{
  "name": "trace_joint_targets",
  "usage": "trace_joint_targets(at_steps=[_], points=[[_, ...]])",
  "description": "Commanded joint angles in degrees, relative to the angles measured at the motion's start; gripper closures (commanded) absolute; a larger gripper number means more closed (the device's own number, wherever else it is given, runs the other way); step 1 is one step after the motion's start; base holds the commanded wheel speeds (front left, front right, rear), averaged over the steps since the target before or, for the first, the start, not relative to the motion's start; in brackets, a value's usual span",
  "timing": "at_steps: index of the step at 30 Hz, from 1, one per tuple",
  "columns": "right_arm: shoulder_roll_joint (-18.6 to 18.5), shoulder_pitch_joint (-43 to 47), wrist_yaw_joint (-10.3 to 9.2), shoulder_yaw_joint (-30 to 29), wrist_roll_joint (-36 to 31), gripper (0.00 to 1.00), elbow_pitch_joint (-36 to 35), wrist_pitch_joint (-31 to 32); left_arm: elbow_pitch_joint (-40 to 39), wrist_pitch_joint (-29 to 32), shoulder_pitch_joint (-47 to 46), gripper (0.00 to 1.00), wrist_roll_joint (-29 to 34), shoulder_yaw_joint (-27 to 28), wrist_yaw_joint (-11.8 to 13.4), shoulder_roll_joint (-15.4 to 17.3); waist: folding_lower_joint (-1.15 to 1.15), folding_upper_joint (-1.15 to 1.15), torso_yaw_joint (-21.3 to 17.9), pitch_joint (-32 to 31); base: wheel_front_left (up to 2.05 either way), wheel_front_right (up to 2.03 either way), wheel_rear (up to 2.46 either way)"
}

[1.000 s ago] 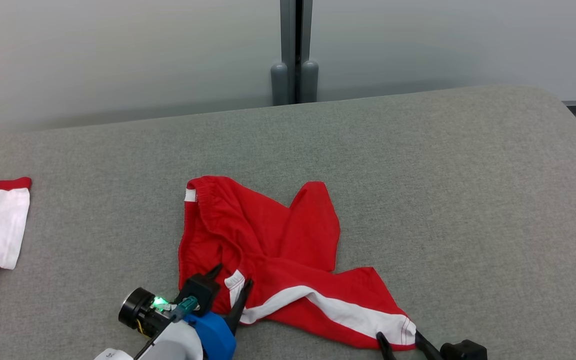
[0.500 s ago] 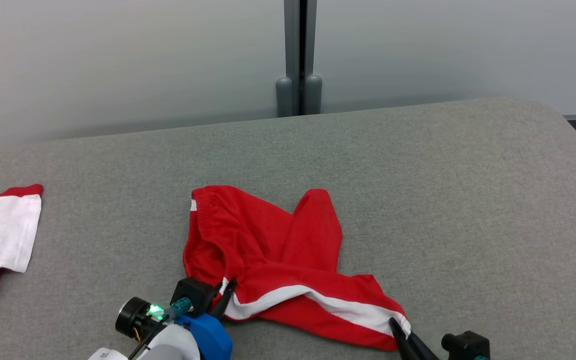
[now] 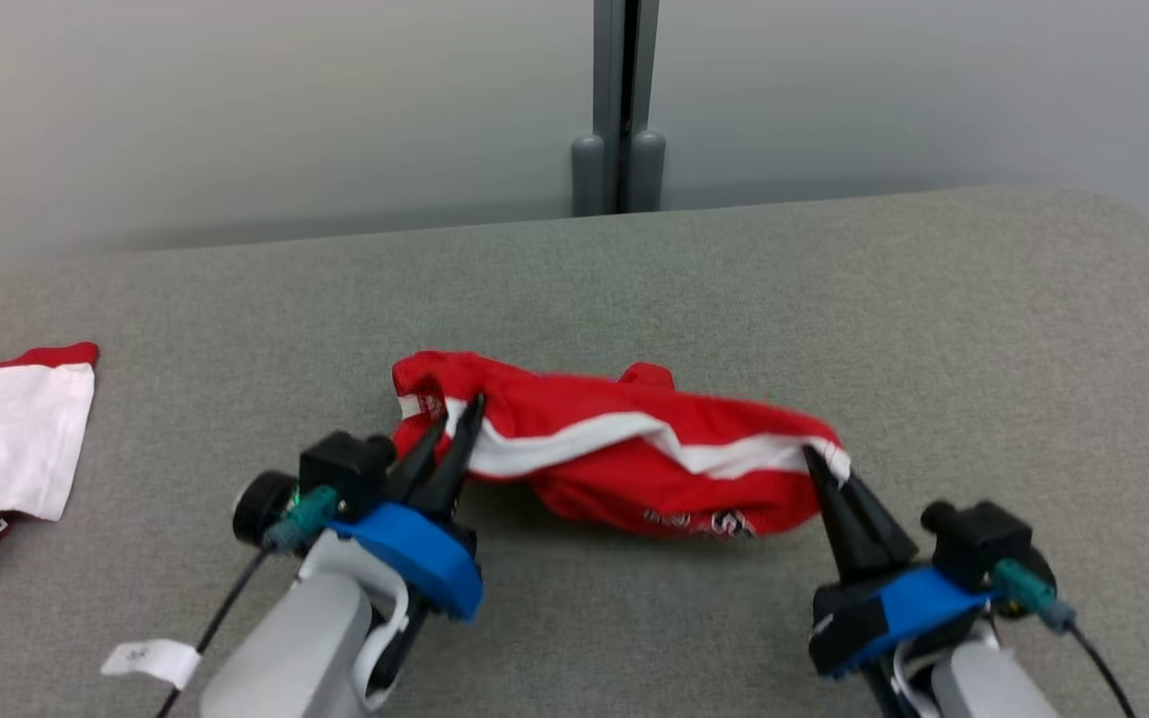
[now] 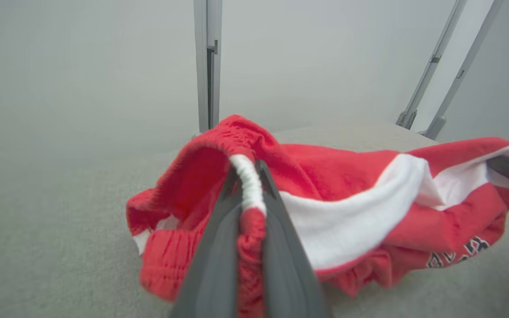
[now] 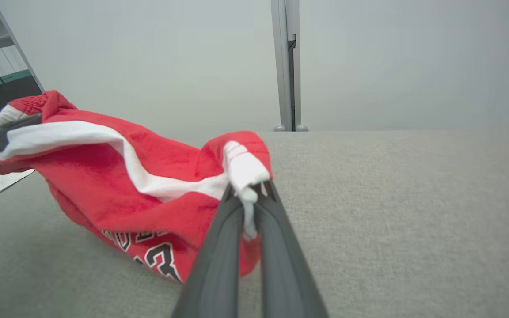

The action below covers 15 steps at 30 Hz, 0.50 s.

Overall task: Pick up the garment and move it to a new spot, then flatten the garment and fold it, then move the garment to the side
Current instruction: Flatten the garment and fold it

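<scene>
Just hoisted the garment (image 3: 654,469) off the counter (image 3: 934,329), left hand (image 3: 457,414) clenched on its 9 o'clock waistband, right hand (image 3: 819,461) likewise on its 3 o'clock hem; carrying likely next.

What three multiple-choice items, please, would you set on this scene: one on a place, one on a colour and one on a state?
1. Where on the table does the white garment lie?
A. at its left
B. at its right
C. at its far middle

2. What colour is the stripe on the red shorts?
A. blue
B. white
C. yellow

3. How do the left gripper and the right gripper stand?
A. both open
B. left alone shut
C. both shut on the shorts

Answers:
1 A, the head view has the white garment at the table's left edge.
2 B, a white band runs along the red cloth.
3 C, each wrist view has cloth pinched between shut fingers.
</scene>
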Motion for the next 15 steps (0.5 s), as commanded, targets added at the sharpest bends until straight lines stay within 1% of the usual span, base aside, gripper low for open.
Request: trace_joint_targets(at_steps=[1,4,7,11,15], points=[[-0.2,-2.2,0.01,-0.4,-0.4,1.0,-0.5,0.0,-0.7,0.0,-1.8,1.0,-0.3,0.6,0.3,0.1,0.0,0.0,0.3,0.7,0.0,0.0,0.0],[-0.8,-9.5,0.01,-1.2,-0.8,1.0,0.0,0.0,-3.0,1.2,-6.8,1.0,-1.5,2.4,0.3,0.4,0.0,0.0,0.2,3.2,0.0,0.0,0.0],[-1.5,-18.9,0.01,-1.3,-0.4,1.0,1.8,0.0,-4.1,3.4,-13.5,1.0,-2.6,3.6,0.0,0.3,0.0,0.0,-0.2,6.4,0.0,0.0,0.0],[-2.9,-33.3,0.01,-1.0,0.5,1.0,5.9,0.0,-3.4,6.2,-24.2,1.0,-5.0,5.1,-0.4,-0.1,0.0,0.0,-0.7,11.1,0.0,0.0,0.0],[-3.4,-46.6,0.01,-2.9,2.6,1.0,10.5,0.0,-0.8,7.5,-35.7,1.0,-7.4,6.2,-0.6,-1.5,0.0,0.0,-1.2,15.0,0.0,0.0,0.0]])
